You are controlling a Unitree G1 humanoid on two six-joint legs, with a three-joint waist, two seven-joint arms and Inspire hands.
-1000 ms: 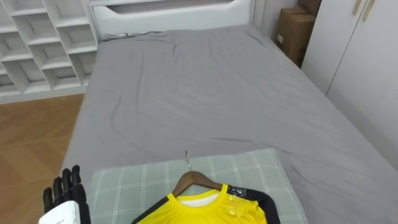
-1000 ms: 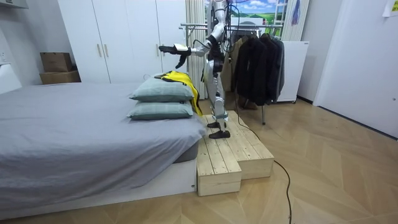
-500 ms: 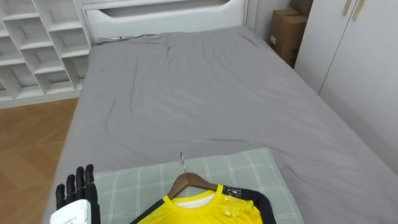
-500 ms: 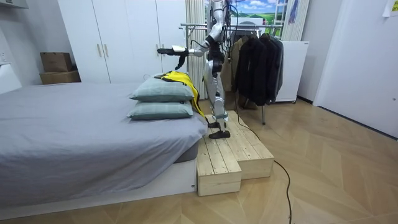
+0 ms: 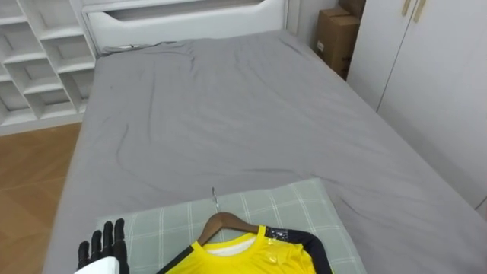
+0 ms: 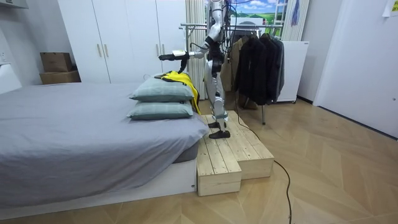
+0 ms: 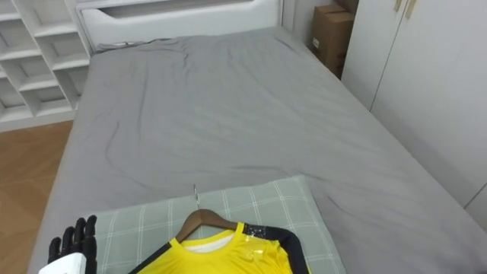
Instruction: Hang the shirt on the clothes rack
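A yellow shirt (image 5: 255,255) with dark sleeves lies on a wooden hanger (image 5: 226,222) on top of a green checked pillow (image 5: 167,221). The hanger's metal hook (image 5: 214,199) points up the bed. My left hand (image 5: 103,250) hovers at the pillow's left edge, open with straight fingers, well left of the hanger and touching nothing. In the room view I stand on a wooden platform (image 6: 227,155) at the bed's end, left hand (image 6: 166,57) held out over the two stacked pillows (image 6: 163,91) and the shirt (image 6: 181,79).
The grey bed (image 5: 228,114) stretches ahead to a white headboard. White shelves (image 5: 38,68) stand at the far left; a cardboard box (image 5: 335,34) and white wardrobe doors (image 5: 434,91) are on the right. A clothes rail (image 6: 249,28) with dark garments (image 6: 258,65) stands behind me.
The whole picture has shifted a little as the camera turned. My left hand has moved right, closer to the pillow's edge. The shirt and hanger lie as before.
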